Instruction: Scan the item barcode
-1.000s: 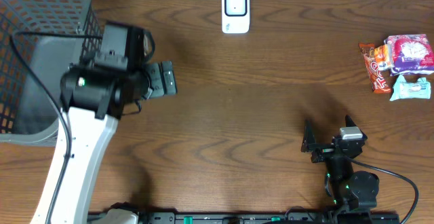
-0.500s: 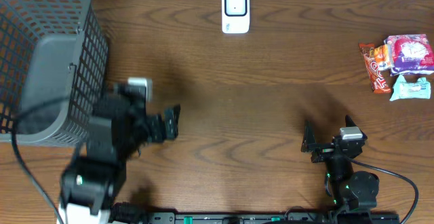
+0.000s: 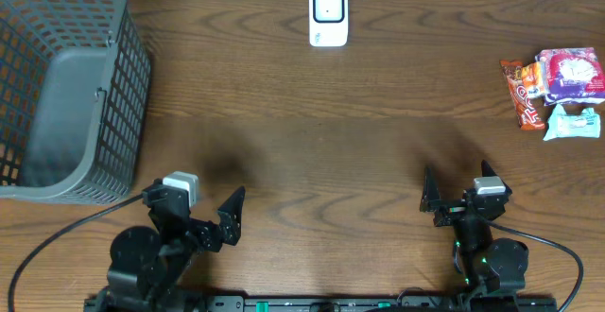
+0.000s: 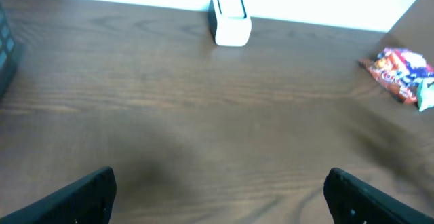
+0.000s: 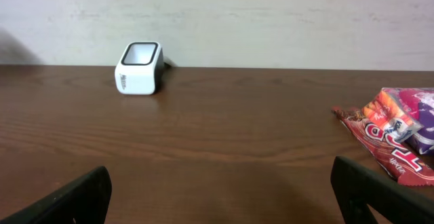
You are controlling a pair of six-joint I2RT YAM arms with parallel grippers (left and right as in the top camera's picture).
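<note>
Overhead, both arms sit low at the near edge of the brown table point(image 3: 359, 132). The left gripper point(image 3: 194, 216) is down near the left corner. Its two black fingers are spread wide with nothing between them. The right gripper point(image 3: 458, 191) is down on the right side, and its fingers are spread wide too, holding nothing.

The little white scanner point(image 3: 328, 14) stands at the far edge, about in the middle, well apart from both grippers (it looks like a small white box with a dark window on top).

The things to scan lie in a small heap at the far right of the table. There is a red and orange packet point(image 3: 523, 93), and a purple bag point(image 3: 571, 74) lies beside it. A pale blue packet point(image 3: 573, 121) lies on the near side of the purple bag, touching it. I cannot see a barcode on any of them; they are too small to tell.

A big grey basket point(image 3: 66, 85) stands in the far left corner.

In the left wrist view the scanner stands far ahead, with the two black fingertips down in the bottom corners. The right wrist view shows the scanner off to the left and the red and orange packet at the right edge.
</note>
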